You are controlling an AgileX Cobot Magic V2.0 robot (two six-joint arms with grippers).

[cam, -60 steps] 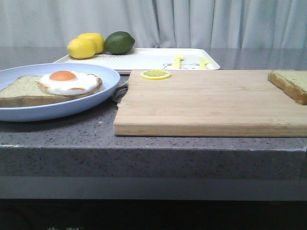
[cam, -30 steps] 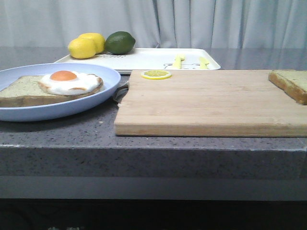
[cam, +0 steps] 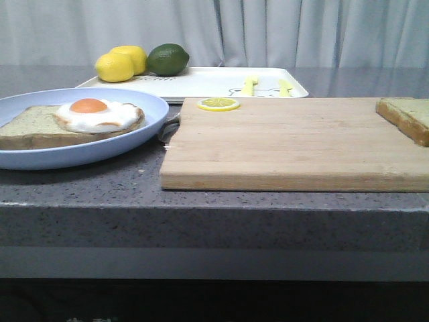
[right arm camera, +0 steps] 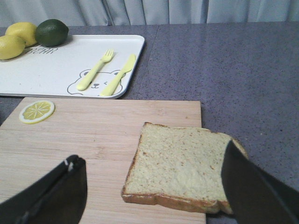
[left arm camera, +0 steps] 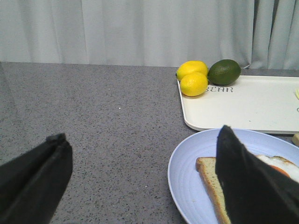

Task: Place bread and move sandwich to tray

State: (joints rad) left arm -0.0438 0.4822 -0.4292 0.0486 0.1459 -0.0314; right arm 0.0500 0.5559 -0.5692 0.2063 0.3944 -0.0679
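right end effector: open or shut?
Open. In the right wrist view the right end effector has its two fingers spread wide on either side of the bread, which lies flat on the cutting board, ungripped.

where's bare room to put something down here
Free: the cutting board between the lemon slice and the bread; the tray between the fruit and the fork. Crowded: the blue plate holds the egg-topped slice.

Backdrop: pale grey pleated curtain (cam: 281, 30) spans twelve o'clock, full width.
Counter: dark grey speckled stone countertop (cam: 100, 191), thick front edge at six o'clock.
Light: soft, even.
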